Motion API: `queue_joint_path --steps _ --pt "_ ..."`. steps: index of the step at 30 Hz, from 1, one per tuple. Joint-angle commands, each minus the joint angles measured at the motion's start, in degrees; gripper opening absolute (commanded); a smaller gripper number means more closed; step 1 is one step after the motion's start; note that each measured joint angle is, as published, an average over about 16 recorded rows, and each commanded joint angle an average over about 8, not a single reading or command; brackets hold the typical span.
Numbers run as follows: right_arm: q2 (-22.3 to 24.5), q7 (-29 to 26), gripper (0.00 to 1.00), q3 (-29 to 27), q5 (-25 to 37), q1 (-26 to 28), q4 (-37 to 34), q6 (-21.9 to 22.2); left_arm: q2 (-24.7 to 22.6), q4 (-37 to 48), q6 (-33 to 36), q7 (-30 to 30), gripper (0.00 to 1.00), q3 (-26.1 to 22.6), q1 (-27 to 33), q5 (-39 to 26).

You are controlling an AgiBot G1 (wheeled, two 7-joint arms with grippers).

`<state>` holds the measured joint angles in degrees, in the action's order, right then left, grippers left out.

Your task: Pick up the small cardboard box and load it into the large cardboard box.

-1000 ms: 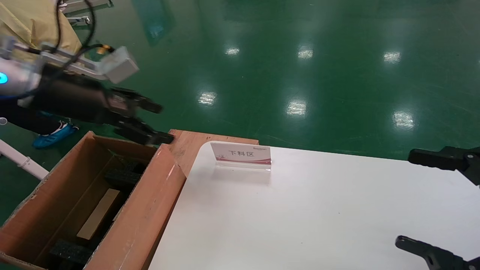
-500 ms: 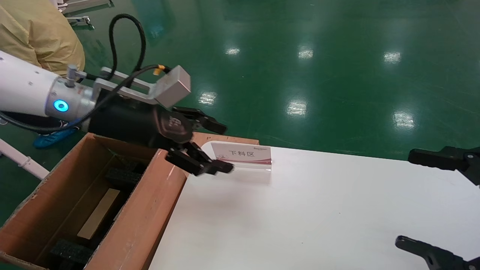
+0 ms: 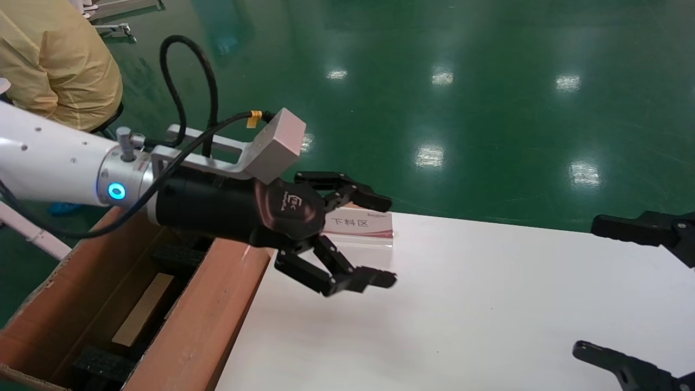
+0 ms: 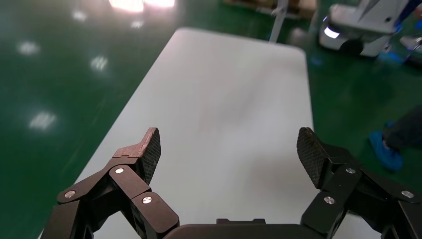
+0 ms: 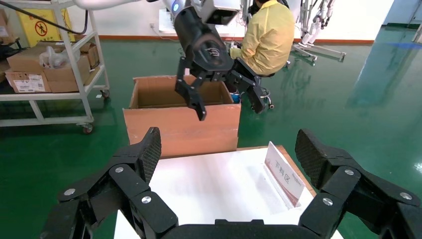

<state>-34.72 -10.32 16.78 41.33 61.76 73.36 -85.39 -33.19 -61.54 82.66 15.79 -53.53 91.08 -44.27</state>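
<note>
Large cardboard box [image 3: 206,320] beside outstretched left tool [image 3: 383,241], spread empty.

Head cam looks down and forward over the white tabletop [image 3: 461,304], with the large cardboard box [image 3: 206,320] at lower left of the frame. Left wrist cam sits right behind its open left gripper [image 4: 229,149], facing along the tabletop [image 4: 234,99]. Right wrist cam looks back across the same tabletop [image 5: 219,184] at that box [image 5: 184,124] and the left gripper [image 5: 226,92].
</note>
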Motion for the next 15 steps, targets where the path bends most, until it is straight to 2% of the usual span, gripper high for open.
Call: queue_joint_path --steps 1,15 --pt "0.0 0.0 1.0 0.0 0.0 0.0 0.0 0.0 -0.2 -1.1 0.3 -0.5 1.0 3.5 -2.7 0.2" --pt "-0.1 -0.2 1.0 -0.3 0.2 -0.1 0.1 -0.1 -1.4 -9.0 2.3 -3.8 1.0 28.0 -22.0 1.8"
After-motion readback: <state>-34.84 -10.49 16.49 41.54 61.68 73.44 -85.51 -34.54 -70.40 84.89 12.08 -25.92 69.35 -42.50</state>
